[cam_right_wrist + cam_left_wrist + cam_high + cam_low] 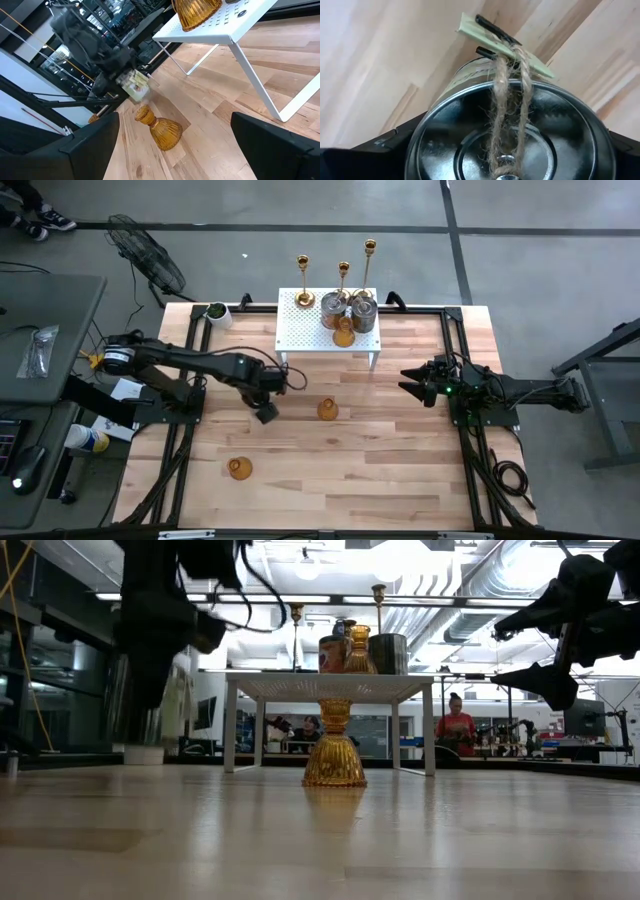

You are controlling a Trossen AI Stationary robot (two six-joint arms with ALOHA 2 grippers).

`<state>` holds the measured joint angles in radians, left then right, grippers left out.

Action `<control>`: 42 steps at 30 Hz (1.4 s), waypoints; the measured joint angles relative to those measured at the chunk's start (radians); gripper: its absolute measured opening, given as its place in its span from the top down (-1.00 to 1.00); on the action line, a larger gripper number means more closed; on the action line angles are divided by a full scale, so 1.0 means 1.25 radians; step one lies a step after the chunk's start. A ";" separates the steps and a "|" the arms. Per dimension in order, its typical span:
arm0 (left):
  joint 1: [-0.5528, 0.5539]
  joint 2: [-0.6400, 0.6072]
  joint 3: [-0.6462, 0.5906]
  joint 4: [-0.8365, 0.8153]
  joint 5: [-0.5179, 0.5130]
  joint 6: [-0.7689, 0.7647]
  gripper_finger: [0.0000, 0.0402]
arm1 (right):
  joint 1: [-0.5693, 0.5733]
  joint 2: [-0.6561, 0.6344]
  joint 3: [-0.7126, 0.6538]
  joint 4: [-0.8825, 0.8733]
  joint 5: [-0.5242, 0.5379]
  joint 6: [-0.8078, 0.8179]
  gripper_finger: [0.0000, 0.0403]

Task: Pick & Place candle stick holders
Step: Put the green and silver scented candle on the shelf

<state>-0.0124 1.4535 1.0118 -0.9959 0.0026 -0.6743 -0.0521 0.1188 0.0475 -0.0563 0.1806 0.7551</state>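
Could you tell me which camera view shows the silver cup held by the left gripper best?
The left wrist view: the silver cup fills it, twine and tag visible. The right wrist view shows it blurred in the left gripper; the high view only a dark speck; the low view hardly shows it.

- Slim gold-brass stemmed candlesticks with round bases: three, at the far edge of the rack (pixel 304 280), (pixel 343 283), (pixel 370 264).
- Squat shiny silver cup holders: three, two on the rack (pixel 333 311), (pixel 363 313) and one in the left gripper's (pixel 266 411) fingers (pixel 510 135).
- Small amber-orange ribbed glass holders: three, one on the rack (pixel 344 333) and two on the table (pixel 327 409), (pixel 239 468).
- White perforated metal racks: one (pixel 300 330).
- White cups with dark contents: one (pixel 216 312).
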 joint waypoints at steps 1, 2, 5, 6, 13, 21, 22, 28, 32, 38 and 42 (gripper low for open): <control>0.005 -0.005 0.017 -0.020 0.001 -0.009 -0.77 | 0.000 0.000 0.000 0.000 0.000 0.000 -0.86; 0.007 -0.009 0.033 -0.036 0.005 -0.017 -0.78 | 0.000 0.000 0.000 0.000 0.000 0.000 -0.86; 0.026 -0.017 0.084 -0.097 0.005 -0.033 -0.79 | 0.000 0.000 0.000 0.000 0.000 0.000 -0.86; 0.033 -0.017 0.103 -0.116 0.006 -0.036 -0.78 | 0.000 0.000 0.000 0.000 0.000 0.000 -0.86; 0.097 -0.017 0.249 -0.208 0.002 -0.048 -0.77 | 0.000 0.000 0.000 0.001 0.000 0.000 -0.86; 0.175 -0.012 0.385 -0.233 -0.016 -0.080 -0.77 | 0.000 0.000 0.000 0.002 0.000 0.000 -0.86; 0.186 -0.009 0.396 -0.234 -0.016 -0.085 -0.77 | 0.000 0.000 0.000 0.002 0.000 0.000 -0.86; 0.246 0.033 0.484 -0.253 -0.016 -0.095 -0.77 | 0.000 0.000 0.000 0.002 0.000 0.000 -0.86; 0.283 0.085 0.567 -0.287 -0.016 -0.073 -0.77 | 0.000 0.000 0.000 0.002 0.000 0.000 -0.86; 0.323 0.182 0.704 -0.346 -0.058 -0.023 -0.77 | 0.000 0.000 0.000 0.002 0.000 0.000 -0.86; 0.343 0.243 0.781 -0.360 -0.078 0.040 -0.77 | 0.000 0.000 0.000 0.003 0.000 0.000 -0.86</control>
<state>0.4162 1.7578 1.9876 -1.4462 -0.0953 -0.6238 -0.0525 0.1188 0.0479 -0.0530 0.1804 0.7551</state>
